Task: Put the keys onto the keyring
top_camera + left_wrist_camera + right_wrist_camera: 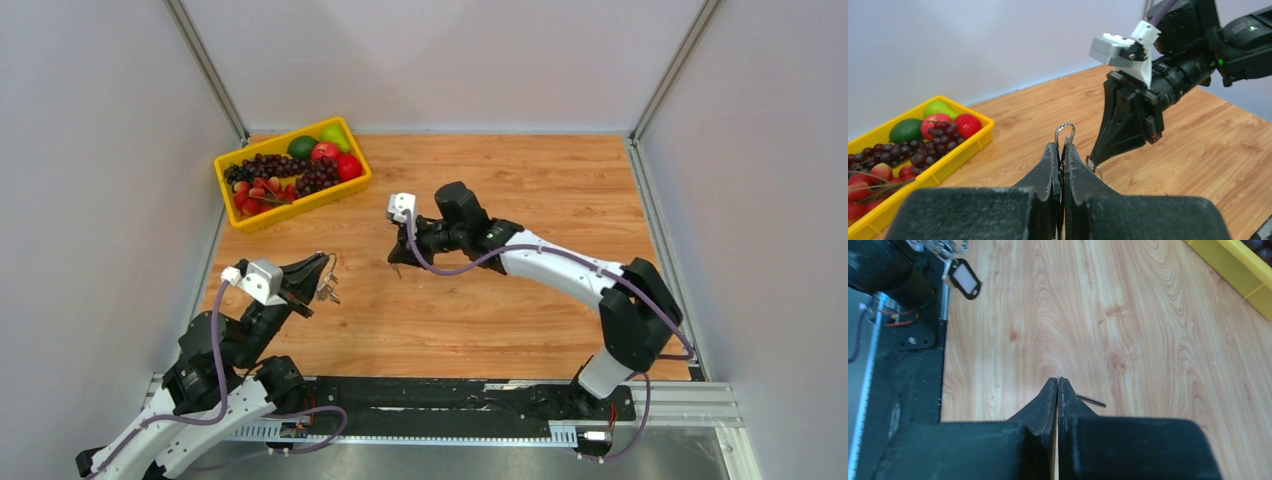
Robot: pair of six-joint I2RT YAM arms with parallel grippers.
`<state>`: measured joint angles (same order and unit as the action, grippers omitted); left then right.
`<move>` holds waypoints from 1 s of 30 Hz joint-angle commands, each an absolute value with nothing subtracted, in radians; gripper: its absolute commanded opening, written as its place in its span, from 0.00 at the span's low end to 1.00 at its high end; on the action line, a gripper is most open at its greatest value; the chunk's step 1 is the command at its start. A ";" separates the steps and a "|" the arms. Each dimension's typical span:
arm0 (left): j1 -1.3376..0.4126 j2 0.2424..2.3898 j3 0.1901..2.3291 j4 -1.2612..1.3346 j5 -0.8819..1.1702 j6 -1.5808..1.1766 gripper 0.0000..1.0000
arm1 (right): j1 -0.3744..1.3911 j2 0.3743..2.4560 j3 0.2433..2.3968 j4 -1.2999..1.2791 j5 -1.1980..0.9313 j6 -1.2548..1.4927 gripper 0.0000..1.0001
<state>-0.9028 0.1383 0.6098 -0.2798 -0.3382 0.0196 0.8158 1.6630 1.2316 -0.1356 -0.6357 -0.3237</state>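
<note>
My left gripper (322, 268) (1063, 146) is shut on the keyring (1065, 131). Its thin silver wire loop pokes up out of the closed jaws. A small bunch of tiny silver keys (328, 292) dangles below. My right gripper (397, 262) (1057, 380) is shut, well above the wood, a short way right of the left gripper. In the left wrist view a small silver blade of the key (1096, 168) sticks out at its tip. In the right wrist view only a thin dark sliver (1093, 401) shows beside the jaws. The key's black head is hidden between the fingers.
A yellow tray (262, 214) of fruit stands at the back left, also in the left wrist view (943, 167). A black-rimmed tag with a pale face (964, 280) hangs by the left gripper's bunch. Grey walls close in both sides. The black base rail (450, 400) runs along the near edge.
</note>
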 commanded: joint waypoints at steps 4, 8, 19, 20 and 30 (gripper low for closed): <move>-0.902 0.186 0.611 -0.152 -0.248 -0.030 0.00 | 0.828 1.365 0.935 0.375 -0.563 0.141 0.00; -0.902 0.230 0.592 -0.067 -0.182 -0.066 0.00 | 0.831 1.233 0.854 0.491 -0.486 0.311 0.00; -0.901 0.328 0.542 0.162 -0.061 -0.123 0.00 | 0.847 1.024 0.732 0.652 -0.371 0.613 0.00; -0.901 0.337 0.543 0.171 -0.055 -0.124 0.00 | 0.848 1.019 0.727 0.672 -0.378 0.634 0.00; -0.901 0.352 0.496 0.329 -0.017 -0.080 0.00 | 0.872 1.034 0.786 0.630 -0.409 0.872 0.00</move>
<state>-0.9028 0.3500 0.5144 0.1947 -0.0475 -0.1001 0.8528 1.0313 0.7319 0.6094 -0.4019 0.7231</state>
